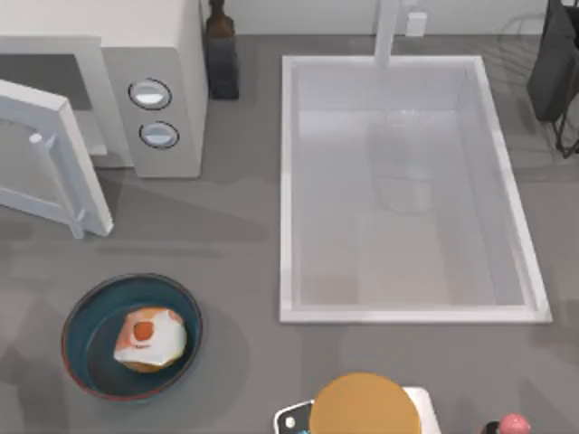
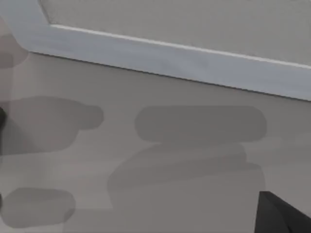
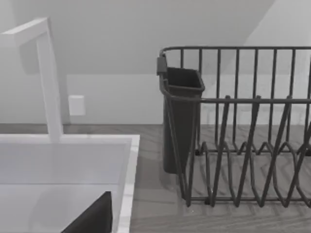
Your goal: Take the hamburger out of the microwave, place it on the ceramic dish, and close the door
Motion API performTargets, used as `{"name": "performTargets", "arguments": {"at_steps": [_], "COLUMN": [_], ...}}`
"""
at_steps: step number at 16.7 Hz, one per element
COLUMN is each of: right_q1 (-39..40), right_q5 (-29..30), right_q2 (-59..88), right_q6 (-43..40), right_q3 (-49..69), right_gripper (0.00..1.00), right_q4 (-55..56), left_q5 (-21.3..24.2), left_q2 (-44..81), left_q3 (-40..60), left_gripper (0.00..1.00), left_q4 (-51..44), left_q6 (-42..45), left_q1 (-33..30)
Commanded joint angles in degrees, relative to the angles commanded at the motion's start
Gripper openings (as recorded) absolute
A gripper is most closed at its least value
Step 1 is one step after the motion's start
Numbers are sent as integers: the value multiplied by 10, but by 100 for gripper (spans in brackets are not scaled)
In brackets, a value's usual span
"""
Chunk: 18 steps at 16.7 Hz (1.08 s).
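The hamburger lies inside the ceramic dish on the counter at the front left. Behind it at the back left stands the white microwave, its grey cavity showing. The door is swung open toward the front, and its speckled window and white bar handle face forward. A dark piece of my left gripper hangs over bare grey counter beside a white edge strip. Part of my right gripper shows above the sink, near the dish rack.
A big white sink with a faucet takes up the middle and right. A dark bottle stands beside the microwave. A black dish rack is at the back right. An orange-tan disc sits at the front edge.
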Motion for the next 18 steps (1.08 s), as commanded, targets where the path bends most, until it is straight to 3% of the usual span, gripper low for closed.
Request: {"name": "performTargets", "arguments": {"at_steps": [3, 8, 13, 18], "right_q1": [0, 0, 0, 0], "right_q5": [0, 0, 0, 0], "right_q2": [0, 0, 0, 0], "right_q6": [0, 0, 0, 0], "right_q3": [0, 0, 0, 0], "right_gripper": [100, 100, 100, 100], "right_q4": [0, 0, 0, 0], "left_q5": [-27, -129, -210, -211], "left_q2": [-24, -63, -86, -82], "left_q3": [12, -30, -86, -86], "left_gripper": [0, 0, 0, 0], "left_q4": [14, 6, -14, -14], "left_q6": [-32, -139, -222, -224], "left_q1": [-105, -234, -243, -242]}}
